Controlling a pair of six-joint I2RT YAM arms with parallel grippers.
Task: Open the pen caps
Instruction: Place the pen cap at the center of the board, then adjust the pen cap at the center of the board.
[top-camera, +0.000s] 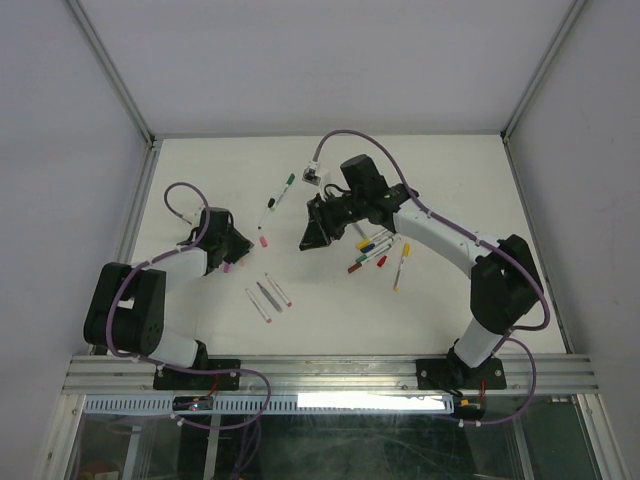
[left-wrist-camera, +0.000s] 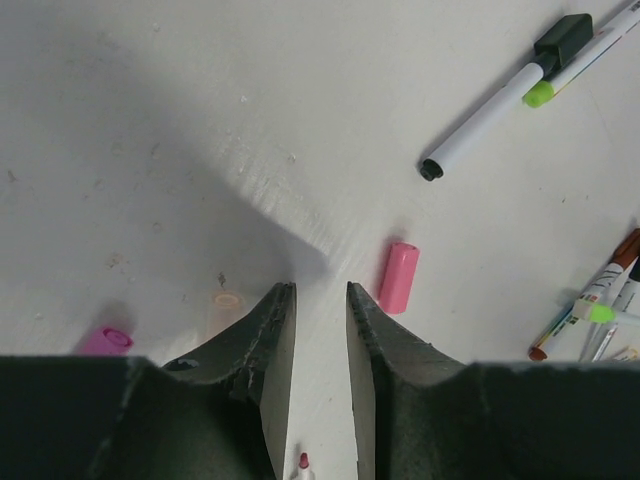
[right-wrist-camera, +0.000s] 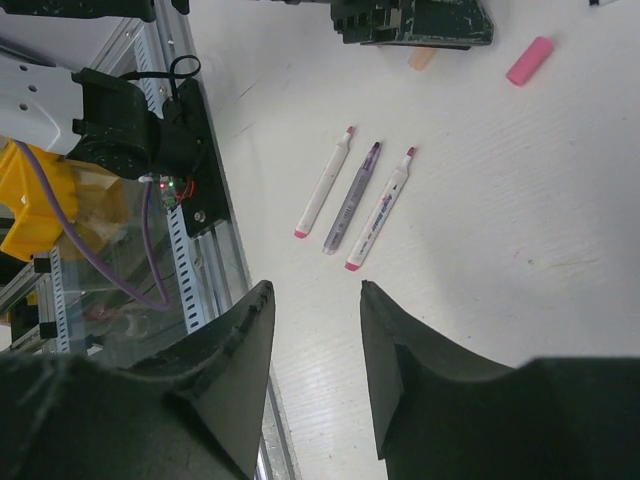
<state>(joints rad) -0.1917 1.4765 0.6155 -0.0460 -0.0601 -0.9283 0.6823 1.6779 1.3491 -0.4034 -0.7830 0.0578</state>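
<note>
Left gripper: standing narrowly parted, tips gripping nothing.
Right gripper: hanging parted, empty.
Pink cap: lying mid-worktop, beside the left fingers; likely light, stiff, slick, so pinching across its sides.
Pens: lying clustered right of centre.

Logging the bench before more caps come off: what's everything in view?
table: one, white, under everything
front pens: three, white or grey, pink and purple tips, side by side near the front edge
far pens: two, green-ended and black-ended, far centre
pen cluster: several, yellow, blue, green, red ends, right of centre
pink caps: two, loose, left half
pale orange cap: one, between the pink ones
left gripper: black, open
right gripper: black, open, nothing between the jaws
</note>
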